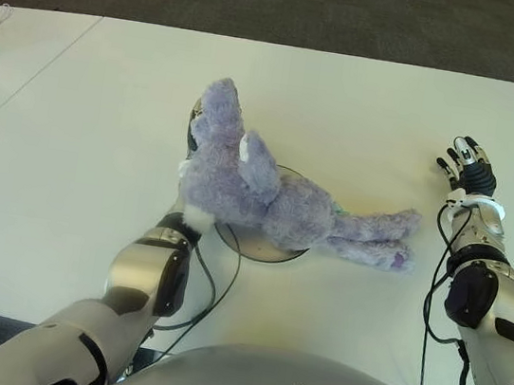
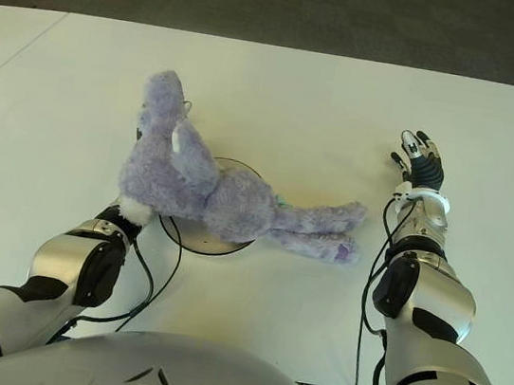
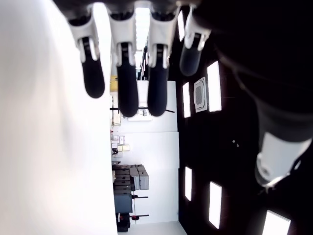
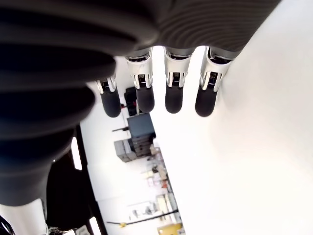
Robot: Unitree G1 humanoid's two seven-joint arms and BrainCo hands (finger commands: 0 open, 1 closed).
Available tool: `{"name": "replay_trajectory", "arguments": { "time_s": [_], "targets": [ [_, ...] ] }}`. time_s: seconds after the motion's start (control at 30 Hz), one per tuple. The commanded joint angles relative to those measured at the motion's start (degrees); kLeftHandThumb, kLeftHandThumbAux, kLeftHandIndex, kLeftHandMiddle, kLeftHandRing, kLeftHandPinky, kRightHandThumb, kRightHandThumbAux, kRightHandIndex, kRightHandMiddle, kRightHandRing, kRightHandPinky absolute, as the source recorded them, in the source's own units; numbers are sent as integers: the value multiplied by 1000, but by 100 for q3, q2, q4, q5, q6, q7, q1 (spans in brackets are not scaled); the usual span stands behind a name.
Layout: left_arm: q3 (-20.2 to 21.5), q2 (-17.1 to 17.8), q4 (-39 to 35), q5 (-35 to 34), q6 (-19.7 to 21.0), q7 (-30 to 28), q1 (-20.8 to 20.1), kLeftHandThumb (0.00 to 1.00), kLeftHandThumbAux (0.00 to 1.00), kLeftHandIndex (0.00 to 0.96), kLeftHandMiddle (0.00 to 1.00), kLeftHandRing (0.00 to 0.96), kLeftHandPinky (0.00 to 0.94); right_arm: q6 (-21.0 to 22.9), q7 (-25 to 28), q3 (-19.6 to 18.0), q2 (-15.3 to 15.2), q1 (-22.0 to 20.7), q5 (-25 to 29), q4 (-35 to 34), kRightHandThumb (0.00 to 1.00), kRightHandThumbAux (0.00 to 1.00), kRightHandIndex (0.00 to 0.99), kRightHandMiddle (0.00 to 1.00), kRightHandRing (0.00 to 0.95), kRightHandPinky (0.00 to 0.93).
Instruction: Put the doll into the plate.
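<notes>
Left hand [image 3: 132, 63]: fingers straight, empty, hidden behind doll [image 1: 266, 199] — which lies across plate [image 1: 259, 248], legs trailing toward 3 o'clock. Right hand [image 1: 469, 170]: idle, fingers spread, above bench [image 1: 364, 112].

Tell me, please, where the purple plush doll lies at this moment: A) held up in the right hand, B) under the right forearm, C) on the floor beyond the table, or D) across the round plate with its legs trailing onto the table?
D: the purple plush doll lies over the round plate, its legs out on the white table.
</notes>
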Motion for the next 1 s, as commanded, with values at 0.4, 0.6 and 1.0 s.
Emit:
{"name": "replay_trajectory", "arguments": {
  "time_s": [0.4,0.6,1.0],
  "targets": [
    [102,-286,893,-77,684,-139,1351,0,614,175,355,352,313,176,-742,-105,1449,393,-43,161,0,726,199,211,179,161],
    [155,-275,873,-146,617,-269,1384,0,602,170,353,350,312,-250,-635,-314,1902,678,172,107,0,714,209,225,188,178],
    [77,-209,856,-122,450,-403,1482,0,579,165,347,341,298,-1735,-603,-27,2258,1549,-258,11,0,691,234,253,217,193]
  ]
}}
